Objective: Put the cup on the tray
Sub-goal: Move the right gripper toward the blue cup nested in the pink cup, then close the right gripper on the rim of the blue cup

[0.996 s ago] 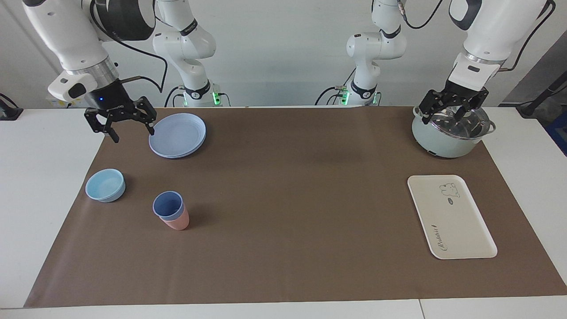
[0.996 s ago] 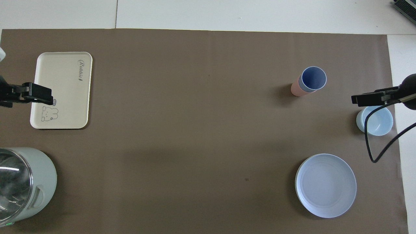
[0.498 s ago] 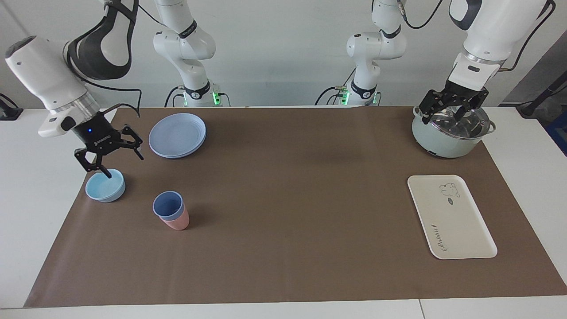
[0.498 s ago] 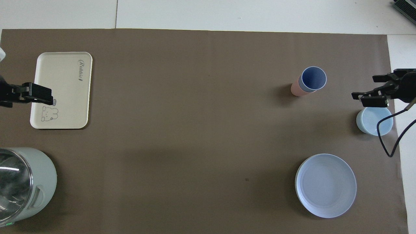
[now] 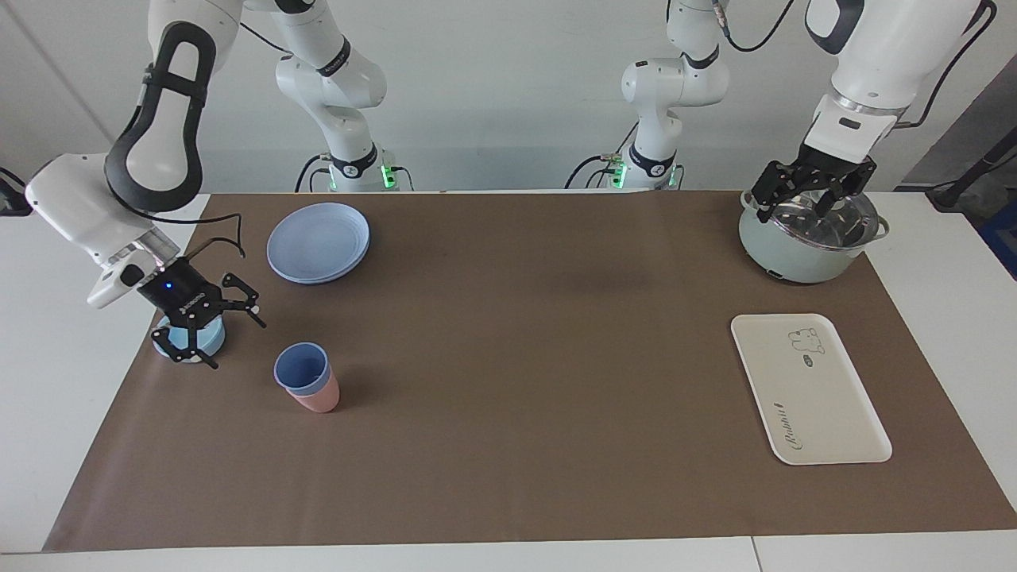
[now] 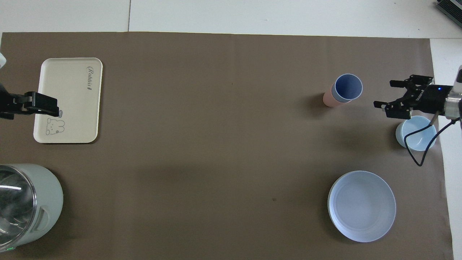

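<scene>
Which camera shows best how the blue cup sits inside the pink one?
The facing view: the blue cup stands nested in the pink cup, with both walls showing. The overhead view shows mostly its open mouth and a sliver of pink.

The right gripper (image 6: 393, 98) is hovering with jaws spread at three o'clock of the periwinkle cup (image 6: 348, 87), which is nesting in a pink tumbler (image 6: 329, 99). The cream tray (image 6: 68, 104) is lying well apart.

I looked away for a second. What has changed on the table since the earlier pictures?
Only the right gripper moved: from higher up near the light-blue bowl it swung down, open, toward the cup. Nothing was grasped. The cup, tray, pot and waiting left gripper are unchanged.
</scene>
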`<state>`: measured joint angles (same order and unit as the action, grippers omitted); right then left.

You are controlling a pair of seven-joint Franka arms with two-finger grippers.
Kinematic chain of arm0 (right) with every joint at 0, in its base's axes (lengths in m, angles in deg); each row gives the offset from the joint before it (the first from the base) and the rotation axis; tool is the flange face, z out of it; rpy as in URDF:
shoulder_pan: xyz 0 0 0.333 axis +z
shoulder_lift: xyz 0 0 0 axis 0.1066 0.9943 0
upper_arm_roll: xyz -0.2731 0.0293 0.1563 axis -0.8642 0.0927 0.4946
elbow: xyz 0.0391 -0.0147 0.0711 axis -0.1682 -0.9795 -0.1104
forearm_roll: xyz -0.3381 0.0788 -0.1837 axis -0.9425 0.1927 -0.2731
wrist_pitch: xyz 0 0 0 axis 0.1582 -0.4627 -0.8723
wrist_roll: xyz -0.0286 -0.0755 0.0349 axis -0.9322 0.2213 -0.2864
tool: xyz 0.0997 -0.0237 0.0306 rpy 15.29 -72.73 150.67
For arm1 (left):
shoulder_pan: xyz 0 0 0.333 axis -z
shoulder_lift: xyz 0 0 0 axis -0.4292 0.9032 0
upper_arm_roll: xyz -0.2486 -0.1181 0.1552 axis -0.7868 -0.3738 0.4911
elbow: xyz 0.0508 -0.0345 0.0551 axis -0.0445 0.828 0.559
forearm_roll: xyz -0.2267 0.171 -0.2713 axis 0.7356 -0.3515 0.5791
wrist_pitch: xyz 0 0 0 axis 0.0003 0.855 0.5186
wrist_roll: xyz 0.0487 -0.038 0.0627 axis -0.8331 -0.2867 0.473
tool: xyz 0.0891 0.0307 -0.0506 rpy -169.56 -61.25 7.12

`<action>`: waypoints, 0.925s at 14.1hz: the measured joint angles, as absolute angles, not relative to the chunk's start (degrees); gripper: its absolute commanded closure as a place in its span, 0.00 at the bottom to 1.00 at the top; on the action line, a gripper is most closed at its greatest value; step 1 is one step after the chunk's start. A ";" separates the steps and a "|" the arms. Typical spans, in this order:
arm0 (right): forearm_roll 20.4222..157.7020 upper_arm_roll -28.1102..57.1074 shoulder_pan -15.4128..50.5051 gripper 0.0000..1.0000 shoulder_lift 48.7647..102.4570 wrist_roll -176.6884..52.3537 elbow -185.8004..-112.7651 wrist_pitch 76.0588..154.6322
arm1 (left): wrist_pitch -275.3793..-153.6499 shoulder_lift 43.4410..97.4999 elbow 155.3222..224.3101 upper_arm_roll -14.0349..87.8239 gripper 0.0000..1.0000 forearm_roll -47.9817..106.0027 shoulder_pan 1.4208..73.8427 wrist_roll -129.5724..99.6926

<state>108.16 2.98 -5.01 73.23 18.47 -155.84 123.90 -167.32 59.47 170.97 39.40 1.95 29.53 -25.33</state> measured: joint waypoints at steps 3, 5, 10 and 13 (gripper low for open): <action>116.99 2.99 -5.47 0.00 75.14 27.38 -157.51 123.74 | -167.32 59.47 170.97 39.40 0.00 1.95 29.53 -25.33; 122.79 2.99 -6.38 0.00 77.87 35.19 -158.36 122.59 | -167.32 59.47 170.97 39.40 0.00 1.95 29.53 -25.33; 135.44 3.38 -6.15 0.00 81.34 44.46 -160.49 121.73 | -167.32 59.47 170.97 39.40 0.00 1.95 29.53 -25.33; 137.41 3.55 -5.32 0.00 81.41 46.06 -161.73 121.82 | -167.32 59.47 170.97 39.40 0.00 1.95 29.53 -25.33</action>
